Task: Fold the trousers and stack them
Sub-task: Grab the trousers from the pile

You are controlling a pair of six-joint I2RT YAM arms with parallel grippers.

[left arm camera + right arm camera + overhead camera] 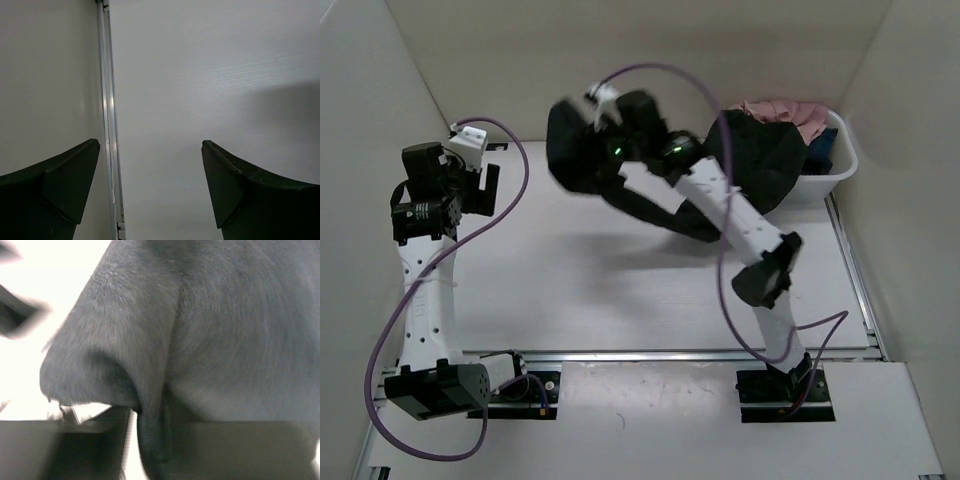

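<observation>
The black trousers [765,160] hang bunched in the air from the back middle of the table to the white tub [842,165], part of them still draped over its rim. My right gripper [605,135] reaches out to the left end of the bundle and is shut on a fold of it. In the right wrist view the dark cloth [200,315] fills the frame, and a fold runs down between the jaws of the right gripper [150,415]. Far from the cloth, at the left side, my left gripper [480,185] hovers open and empty over bare table [150,145].
The tub holds a pink garment [785,110] and a dark blue one [820,150]. Beige walls close in the left, back and right. A metal rail [107,100] runs along the table's left edge under the left gripper, and another [850,270] runs along the right.
</observation>
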